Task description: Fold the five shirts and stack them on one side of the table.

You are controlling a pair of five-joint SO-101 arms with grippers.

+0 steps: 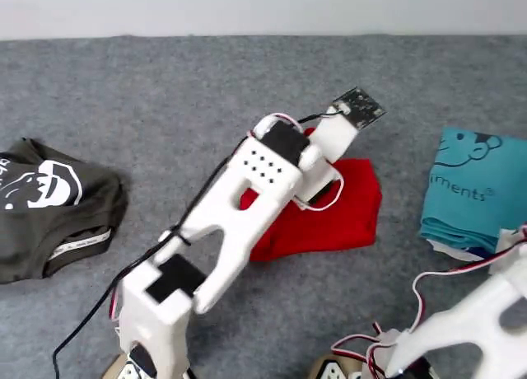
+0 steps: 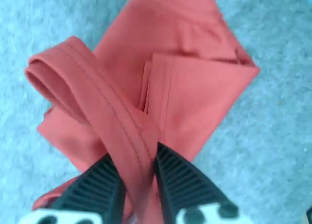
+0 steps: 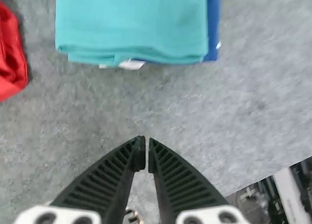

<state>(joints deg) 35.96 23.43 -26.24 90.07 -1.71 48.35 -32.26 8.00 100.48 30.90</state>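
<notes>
Three piles of cloth are lying on the grey table (image 1: 206, 82). The red shirt (image 1: 350, 210) is sitting near the middle, partly folded. The left gripper (image 2: 134, 155) is pinching a stitched hem band of it between narrowly set jaws, and the band is looping away over the rest of the shirt. The left arm (image 1: 247, 206) is stretching over the red shirt from the near edge. On the right, a folded teal shirt (image 1: 469, 189) is lying on top of a blue one (image 3: 212, 29), well apart from a crumpled dark olive shirt (image 1: 49, 206) on the left. The right gripper (image 3: 146, 142) is hovering over bare table on the near side of the teal stack, its jaws pressed together on nothing.
</notes>
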